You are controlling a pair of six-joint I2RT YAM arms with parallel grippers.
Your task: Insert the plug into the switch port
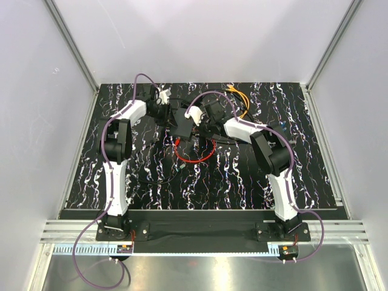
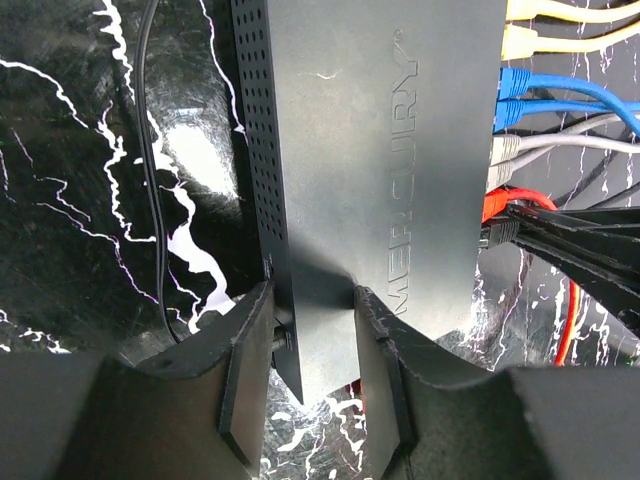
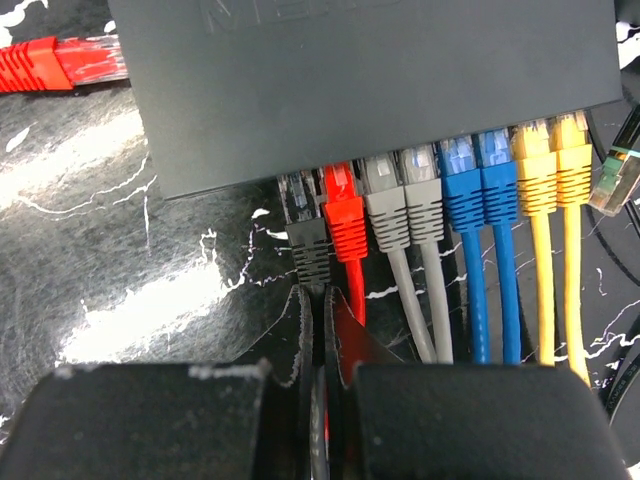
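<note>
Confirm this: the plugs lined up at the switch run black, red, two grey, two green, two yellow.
One colour is wrong: green should be blue. At the switch the line runs black plug, red plug, two grey plugs, two blue plugs, two yellow plugs, as the right wrist view shows.

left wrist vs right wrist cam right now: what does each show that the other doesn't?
Left wrist only: the switch from above with its MERCURY lettering and vented side, and the left hand straddling its end; grip unclear. Right wrist only: the port edge head-on, and a loose plug lying unplugged at far right. Both: the switch, the row of coloured cables at its ports, and the right hand, shut, tips just behind the black plug.
</note>
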